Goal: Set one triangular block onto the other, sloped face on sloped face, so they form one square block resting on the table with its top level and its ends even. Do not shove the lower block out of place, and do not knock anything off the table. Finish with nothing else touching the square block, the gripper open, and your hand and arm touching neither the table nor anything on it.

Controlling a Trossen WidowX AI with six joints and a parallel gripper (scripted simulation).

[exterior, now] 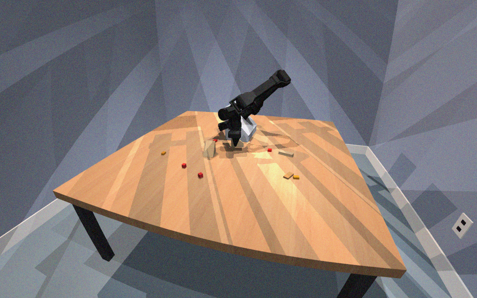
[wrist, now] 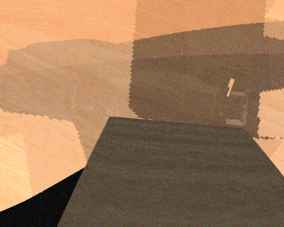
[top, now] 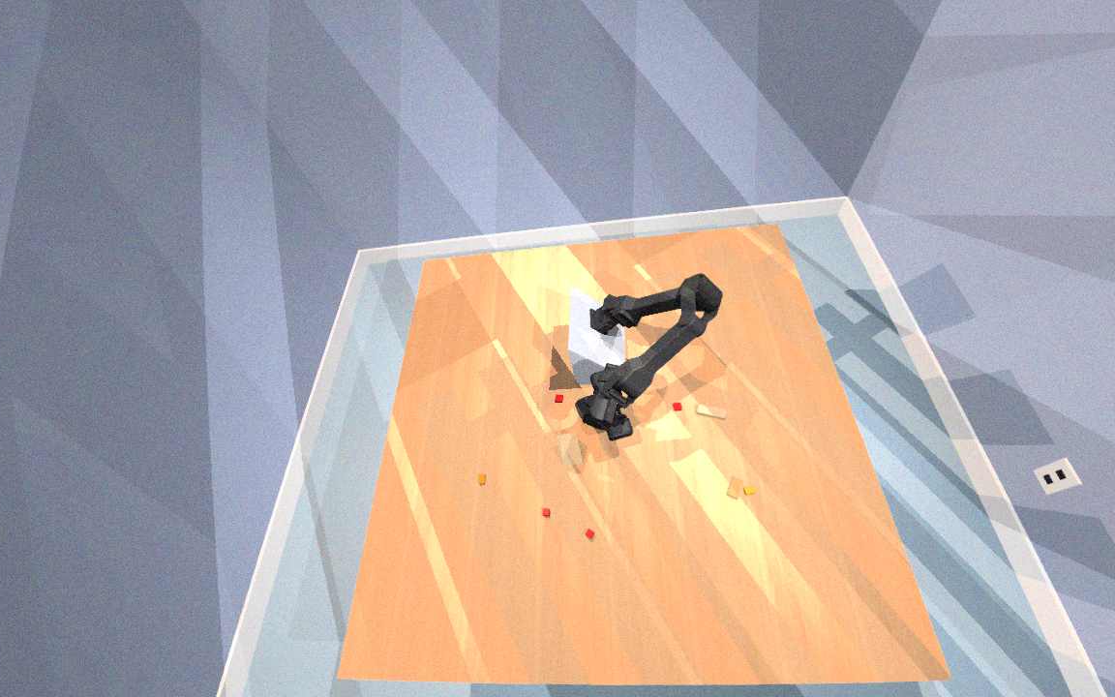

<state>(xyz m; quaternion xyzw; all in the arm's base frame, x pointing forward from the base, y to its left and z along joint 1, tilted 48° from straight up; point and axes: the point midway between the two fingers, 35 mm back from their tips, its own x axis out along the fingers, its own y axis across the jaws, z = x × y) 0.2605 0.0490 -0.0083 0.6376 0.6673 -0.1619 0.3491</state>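
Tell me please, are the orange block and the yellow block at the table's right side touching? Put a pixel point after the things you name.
Apart: the top view shows wood between the orange block [top: 733,487] [exterior: 288,175] and the yellow block [top: 749,490] [exterior: 296,177].

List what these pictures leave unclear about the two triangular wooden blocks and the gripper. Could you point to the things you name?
- Held triangular wooden block [exterior: 239,143] [wrist: 180,176]: partly behind the black gripper [exterior: 235,145], exterior view; lower part cut off by the wrist view's edge.
- Standing triangular wooden block [top: 571,450] [exterior: 209,149]: outside the wrist view.

Lower triangular block [top: 571,451] [exterior: 209,149]: pale beige wedge, standing on table, separate from the other. Second triangular block [wrist: 180,173]: held in gripper, mostly hidden in exterior view, broad flat dark grey-brown face in wrist view; exact tilt unclear.
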